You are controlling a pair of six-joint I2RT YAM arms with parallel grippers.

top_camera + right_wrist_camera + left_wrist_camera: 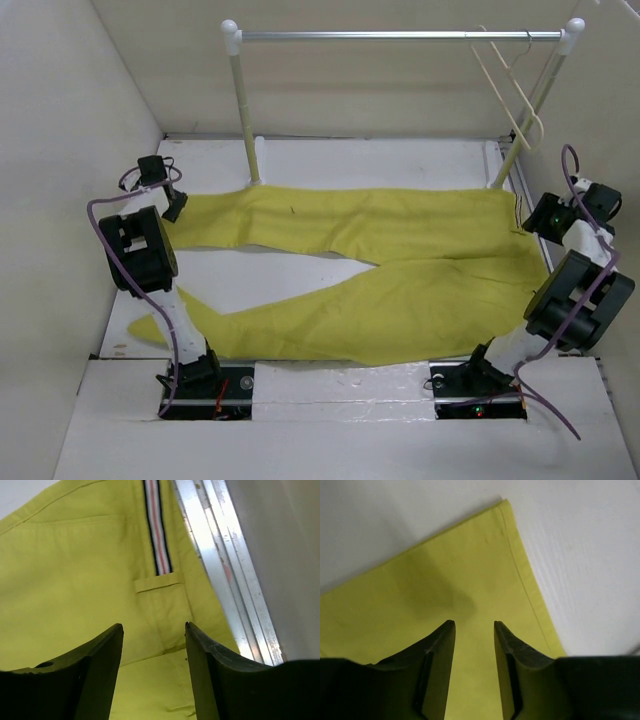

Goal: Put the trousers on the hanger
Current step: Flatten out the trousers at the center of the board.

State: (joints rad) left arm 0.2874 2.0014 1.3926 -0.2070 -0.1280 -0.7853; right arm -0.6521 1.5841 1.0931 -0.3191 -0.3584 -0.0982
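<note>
Hovering just above the hem of one trouser leg, the left gripper [474, 626] has its two dark fingers parted, with nothing clasped between them; only yellow cloth shows through the gap. The right gripper [154, 627] is likewise parted and empty, poised over the waistband near a striped tab [157, 530] and a belt loop [159, 584]. The trousers [400, 270] lie flat across the table [350, 152], waistband at the right edge and legs fanning out toward the left edge. The far leg's hem lies under the left gripper, near the far-left corner. The hanger [508, 95] hangs by its hook from the right end of a metal rail [400, 36] above the table's far edge, well apart from the trousers.
</note>
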